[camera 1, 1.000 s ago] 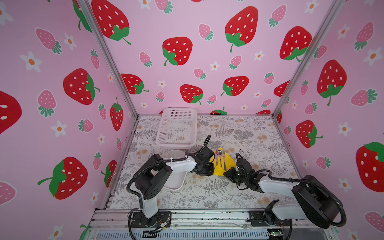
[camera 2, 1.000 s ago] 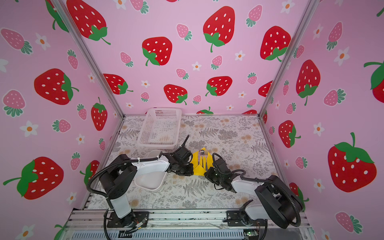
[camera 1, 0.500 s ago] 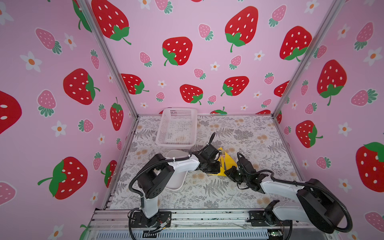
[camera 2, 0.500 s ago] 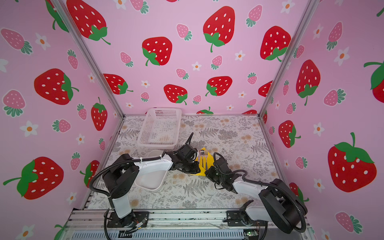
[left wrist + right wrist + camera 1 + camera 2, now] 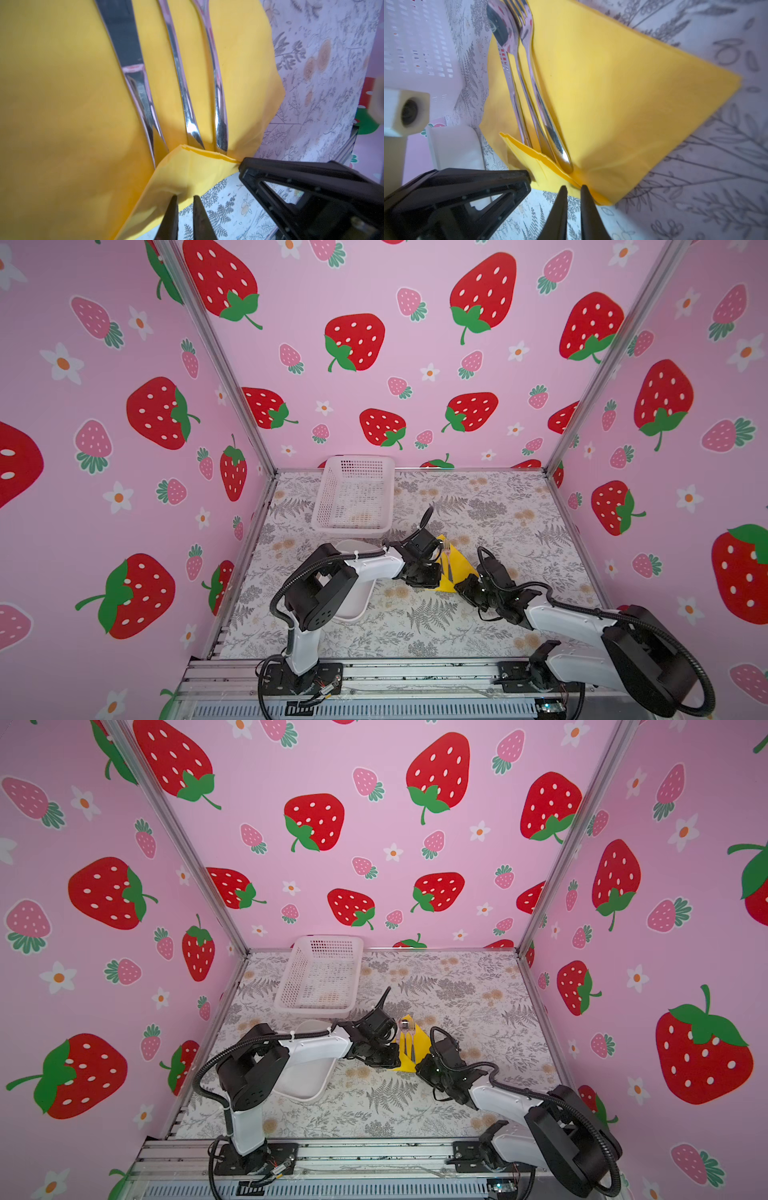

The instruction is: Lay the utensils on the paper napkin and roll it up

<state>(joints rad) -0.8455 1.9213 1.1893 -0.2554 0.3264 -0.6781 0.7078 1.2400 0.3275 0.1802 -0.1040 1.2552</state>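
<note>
Bright yellow paper napkin lies on the grey floral-print surface between the two arms. It sits in front of a white plastic mesh basket and beside a white plastic tray.

Three shiny metal utensils lie side by side on it: fork, spoon, knife. Heads point toward the basket, handles toward the arms.

Near corner of napkin is folded up against the handle ends. Left fingers are almost pressed together, not yet pinching that flap. Right fingers are nipping the flap's edge just beside the left pair.

Rest of napkin is flat, not rolled.
</note>
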